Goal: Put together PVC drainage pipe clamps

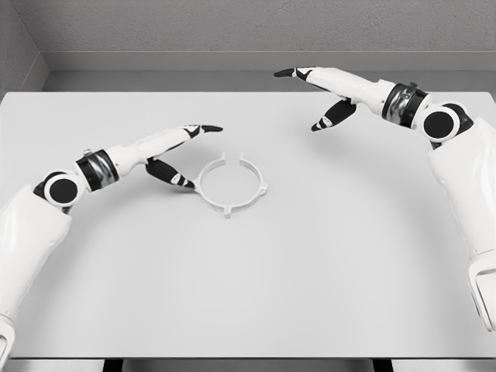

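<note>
Okay, near edge of the table [256, 310] is bare grey surface, both white forearms coming in low at either side. Moving up, here's my left hand [174, 151], fingers stretched out flat and pointing right, thumb dropped underneath, holding nothing; that thumb tip looks to be right at the clamp's left rim, touching or just shy, I can't tell which. The pipe clamp [231, 184] lies flat on the table a little left of centre: a thin white ring, open with a gap at its far side, a small tab sticking out at the near edge and another on the right. Thin and light, I'd judge, so it will skate if I nudge it sideways. My read is I'm at the approach, about to take hold with the left. To do it well I want the thumb inside or under the rim and the fingers coming down over the band from outside, pinching the left arc, not the open ends, which would probably flex. Go slow, press down slightly so it doesn't slide off right. Farther back, my right hand [329, 97] hovers well apart from the ring, fingers extended and loose, thumb hanging down, nothing in it. I see no second clamp part anywhere.
</note>
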`<state>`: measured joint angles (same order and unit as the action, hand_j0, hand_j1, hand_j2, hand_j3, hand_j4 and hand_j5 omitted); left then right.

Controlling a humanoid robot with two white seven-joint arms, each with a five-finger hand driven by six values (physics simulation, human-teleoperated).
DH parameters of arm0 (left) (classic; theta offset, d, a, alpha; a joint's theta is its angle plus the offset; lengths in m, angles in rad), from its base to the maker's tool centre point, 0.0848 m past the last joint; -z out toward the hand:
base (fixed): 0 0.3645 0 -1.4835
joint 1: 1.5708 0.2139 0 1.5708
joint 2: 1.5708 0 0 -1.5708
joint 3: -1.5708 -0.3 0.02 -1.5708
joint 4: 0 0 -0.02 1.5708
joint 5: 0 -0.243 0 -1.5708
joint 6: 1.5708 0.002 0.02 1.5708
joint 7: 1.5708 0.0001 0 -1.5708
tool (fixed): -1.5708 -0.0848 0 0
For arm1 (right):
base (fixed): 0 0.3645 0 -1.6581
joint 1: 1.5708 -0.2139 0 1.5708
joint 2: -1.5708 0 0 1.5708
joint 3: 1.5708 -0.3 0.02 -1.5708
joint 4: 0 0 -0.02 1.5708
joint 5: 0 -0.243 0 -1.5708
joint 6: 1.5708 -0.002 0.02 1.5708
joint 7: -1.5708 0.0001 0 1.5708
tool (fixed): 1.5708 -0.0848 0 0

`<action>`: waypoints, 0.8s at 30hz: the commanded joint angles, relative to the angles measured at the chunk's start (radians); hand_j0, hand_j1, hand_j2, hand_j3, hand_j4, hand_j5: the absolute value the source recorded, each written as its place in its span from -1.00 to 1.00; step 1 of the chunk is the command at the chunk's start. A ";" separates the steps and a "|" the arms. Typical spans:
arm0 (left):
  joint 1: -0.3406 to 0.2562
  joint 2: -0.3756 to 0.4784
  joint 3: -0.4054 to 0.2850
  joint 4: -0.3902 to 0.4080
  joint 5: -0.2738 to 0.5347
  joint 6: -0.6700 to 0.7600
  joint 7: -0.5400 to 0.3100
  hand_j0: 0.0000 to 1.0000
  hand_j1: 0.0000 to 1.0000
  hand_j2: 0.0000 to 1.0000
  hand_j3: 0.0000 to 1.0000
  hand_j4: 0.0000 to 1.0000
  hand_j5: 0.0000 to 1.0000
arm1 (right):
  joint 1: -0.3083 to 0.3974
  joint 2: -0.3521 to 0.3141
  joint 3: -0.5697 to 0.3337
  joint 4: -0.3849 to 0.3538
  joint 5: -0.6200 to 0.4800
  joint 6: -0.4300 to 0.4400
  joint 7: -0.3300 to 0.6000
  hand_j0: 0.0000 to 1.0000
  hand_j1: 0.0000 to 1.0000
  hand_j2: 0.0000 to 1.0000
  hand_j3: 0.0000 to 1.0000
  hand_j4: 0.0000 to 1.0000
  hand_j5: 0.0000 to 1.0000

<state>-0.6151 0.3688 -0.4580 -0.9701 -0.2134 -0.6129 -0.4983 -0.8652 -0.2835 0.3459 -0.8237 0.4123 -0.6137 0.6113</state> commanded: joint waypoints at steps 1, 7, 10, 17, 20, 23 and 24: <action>0.000 0.012 0.010 -0.009 0.012 0.002 0.001 1.00 1.00 1.00 1.00 1.00 1.00 | 0.000 0.000 -0.002 -0.002 -0.007 0.003 0.000 1.00 1.00 1.00 1.00 1.00 1.00; -0.053 0.004 0.024 0.072 0.011 0.002 0.003 1.00 1.00 1.00 1.00 1.00 1.00 | 0.000 0.000 -0.002 -0.002 -0.009 0.003 0.000 1.00 1.00 1.00 1.00 1.00 1.00; -0.255 -0.189 0.029 0.427 -0.038 0.002 -0.046 1.00 1.00 1.00 1.00 1.00 1.00 | 0.000 -0.002 -0.002 -0.002 -0.009 0.003 0.000 1.00 1.00 1.00 1.00 1.00 1.00; -0.279 -0.231 0.033 0.421 -0.182 0.002 -0.040 1.00 1.00 1.00 1.00 1.00 1.00 | 0.000 -0.002 -0.002 -0.002 -0.009 0.003 0.000 1.00 1.00 1.00 1.00 1.00 1.00; -0.295 -0.218 0.065 0.418 -0.181 0.002 -0.037 1.00 1.00 1.00 1.00 1.00 1.00 | 0.000 -0.002 -0.002 -0.002 -0.007 0.003 0.000 1.00 1.00 1.00 1.00 1.00 1.00; -0.295 -0.222 0.076 0.416 -0.184 0.002 -0.037 1.00 1.00 1.00 1.00 1.00 1.00 | 0.000 -0.002 -0.002 -0.002 -0.009 0.003 0.000 1.00 1.00 1.00 1.00 1.00 1.00; -0.295 -0.223 0.076 0.416 -0.185 0.002 -0.037 1.00 1.00 1.00 1.00 1.00 1.00 | 0.000 0.000 -0.002 -0.002 -0.009 0.003 0.000 1.00 1.00 1.00 1.00 1.00 1.00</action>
<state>-0.9097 0.1474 -0.3920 -0.5535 -0.4030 -0.6132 -0.5361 -0.8652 -0.2843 0.3453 -0.8246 0.4115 -0.6137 0.6113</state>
